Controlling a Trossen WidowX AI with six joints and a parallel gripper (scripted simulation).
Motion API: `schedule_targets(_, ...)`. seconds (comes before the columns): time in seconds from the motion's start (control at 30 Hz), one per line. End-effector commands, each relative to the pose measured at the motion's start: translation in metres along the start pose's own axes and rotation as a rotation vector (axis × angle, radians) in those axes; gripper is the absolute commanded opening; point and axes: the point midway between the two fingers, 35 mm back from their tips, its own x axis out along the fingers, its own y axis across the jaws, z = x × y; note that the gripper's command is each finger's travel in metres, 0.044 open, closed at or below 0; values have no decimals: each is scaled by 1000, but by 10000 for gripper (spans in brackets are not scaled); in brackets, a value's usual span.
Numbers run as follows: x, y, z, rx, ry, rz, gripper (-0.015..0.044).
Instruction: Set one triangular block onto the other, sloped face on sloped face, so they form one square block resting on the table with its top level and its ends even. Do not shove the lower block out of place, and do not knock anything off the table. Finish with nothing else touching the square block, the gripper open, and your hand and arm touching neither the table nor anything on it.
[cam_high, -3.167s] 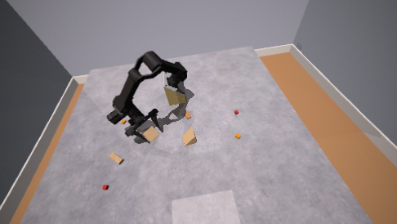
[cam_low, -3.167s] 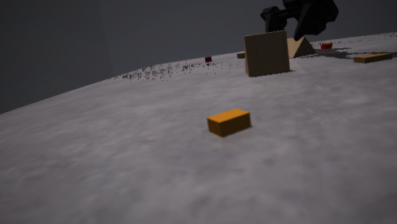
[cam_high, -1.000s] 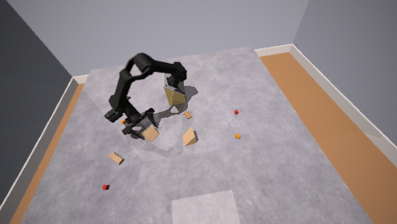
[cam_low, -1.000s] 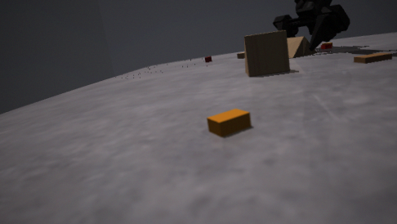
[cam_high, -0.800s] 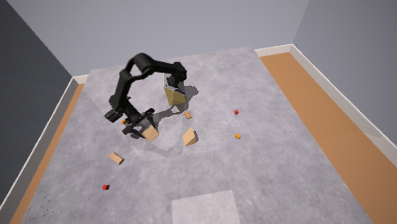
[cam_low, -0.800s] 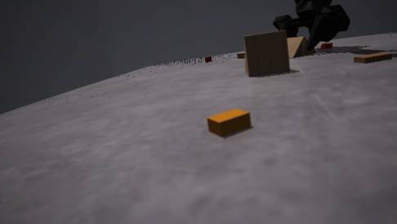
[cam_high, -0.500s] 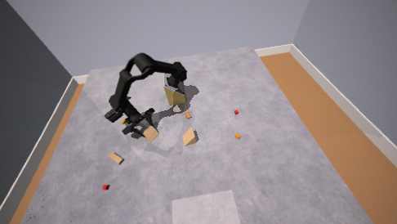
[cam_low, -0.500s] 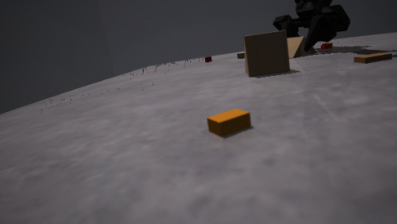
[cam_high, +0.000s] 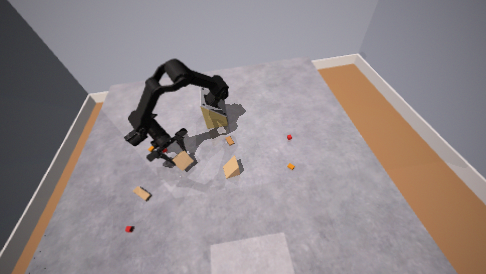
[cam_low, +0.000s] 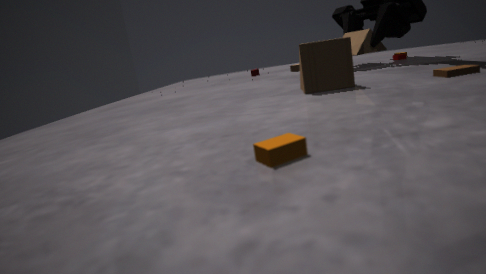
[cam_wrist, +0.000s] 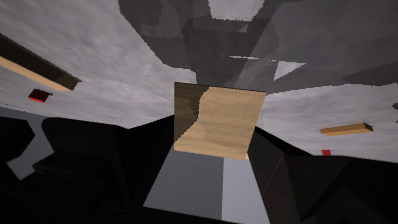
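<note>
My gripper (cam_high: 180, 156) (cam_low: 360, 39) (cam_wrist: 211, 122) is shut on one tan triangular block (cam_high: 183, 161) (cam_low: 357, 42) (cam_wrist: 227, 120), a finger on either side. The held block is lifted clear of the table. A sloped side of it shows in the exterior view. The other triangular block (cam_high: 231, 168) (cam_low: 327, 66) stands on the table (cam_high: 340, 215) to the right of the held block in the top view, apart from it. In the wrist view it is almost wholly hidden behind the held block.
A tan slab (cam_high: 142, 193) and a red cube (cam_high: 129, 229) lie front left. A small brown piece (cam_high: 230, 141) (cam_low: 455, 72) lies behind the free block. An orange piece (cam_high: 291, 166) (cam_low: 280, 150) and a red cube (cam_high: 289, 137) lie right. Orange and red pieces lie beneath the arm.
</note>
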Motion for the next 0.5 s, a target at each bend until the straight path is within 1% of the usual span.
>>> schedule_targets(0.0, -17, 3, -15, -12, -3, 8, 0)
schedule_targets(0.33, -50, -1, -48, -12, -2, 6, 0)
schedule_targets(0.47, -53, -2, -50, -12, -2, 6, 0)
